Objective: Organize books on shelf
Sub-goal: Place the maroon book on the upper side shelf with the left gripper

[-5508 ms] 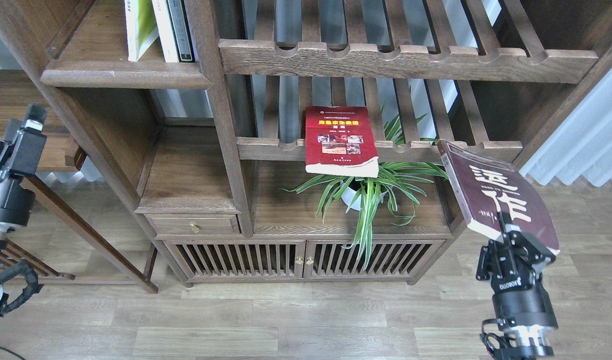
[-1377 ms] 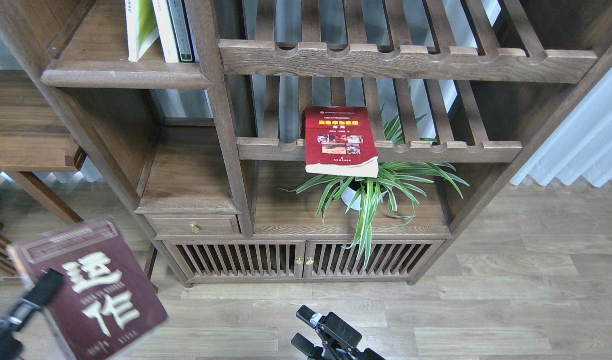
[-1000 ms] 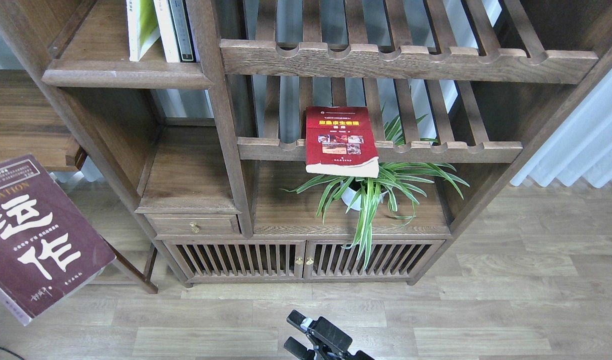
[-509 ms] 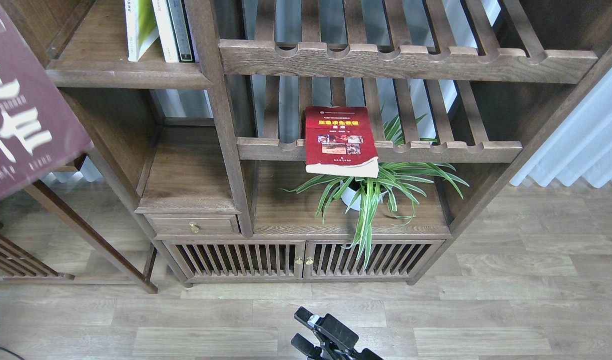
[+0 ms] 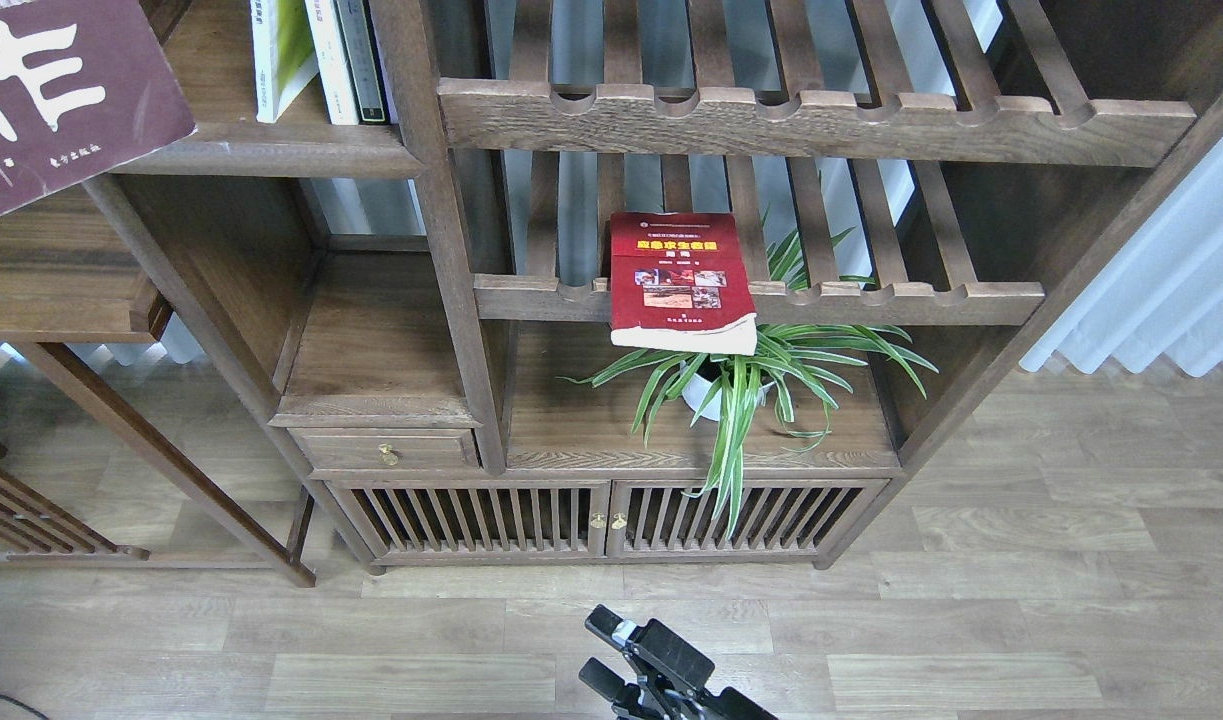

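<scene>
The maroon book (image 5: 56, 90), white characters on its cover, hangs tilted at the upper left, its lower right corner overlapping the rounded front lip of the shelf (image 5: 271, 150), the solid dark-brown board taken here as landmark. No hand or gripper shows on the book; its holder lies outside the view, so the left gripper's state is not visible. The tilt and the position just in front of the lip suggest a book being brought toward the board for insertion, though contact with the lip cannot be confirmed. On the shelf, toward its right end, stand the yellow-green book (image 5: 276, 55) with white border and two thin volumes (image 5: 346, 55), upright or slightly leaning against the upright post (image 5: 426, 150). Bare board remains left of these, which is the open room for the incoming book; the lip in front and the frame at left bound the entry. Below and right of the shelf, the red book (image 5: 679, 282) lies flat on a slatted rack (image 5: 871, 298), its near edge overhanging the notched rail above a potted plant (image 5: 741, 375); it is judged still awaiting collection. Far below the shelf, at the bottom edge, the right gripper (image 5: 611, 655) shows two dark fingers slightly apart, holding nothing.
</scene>
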Motion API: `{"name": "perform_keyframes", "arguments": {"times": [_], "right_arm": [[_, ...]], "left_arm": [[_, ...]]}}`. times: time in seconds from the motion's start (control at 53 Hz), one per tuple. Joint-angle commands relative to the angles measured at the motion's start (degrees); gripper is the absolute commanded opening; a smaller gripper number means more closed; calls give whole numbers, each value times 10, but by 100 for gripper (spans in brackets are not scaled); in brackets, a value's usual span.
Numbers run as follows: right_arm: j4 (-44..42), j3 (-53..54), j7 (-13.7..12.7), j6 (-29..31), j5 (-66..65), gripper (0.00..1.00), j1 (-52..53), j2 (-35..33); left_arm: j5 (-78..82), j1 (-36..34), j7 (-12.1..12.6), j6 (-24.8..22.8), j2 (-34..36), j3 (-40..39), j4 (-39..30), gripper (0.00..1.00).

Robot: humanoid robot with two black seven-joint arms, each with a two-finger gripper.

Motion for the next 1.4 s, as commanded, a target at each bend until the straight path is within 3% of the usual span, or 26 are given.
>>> {"name": "perform_keyframes", "arguments": {"times": [0.0, 0.264, 0.849, 1.377], "right_arm": [[3, 1, 0, 0, -6, 97, 2, 2], [3, 18, 0, 0, -6, 97, -5, -8], [4, 28, 0, 0, -6, 97, -4, -17], [13, 29, 0, 0, -6, 97, -14, -14]], "left_arm": [[17, -22, 3, 0, 2, 0, 0, 5], [18, -131, 19, 0, 2, 82, 1, 5], [108, -218, 22, 0, 11, 90, 48, 5], [229, -359, 10, 0, -169, 109, 187, 5]]}}
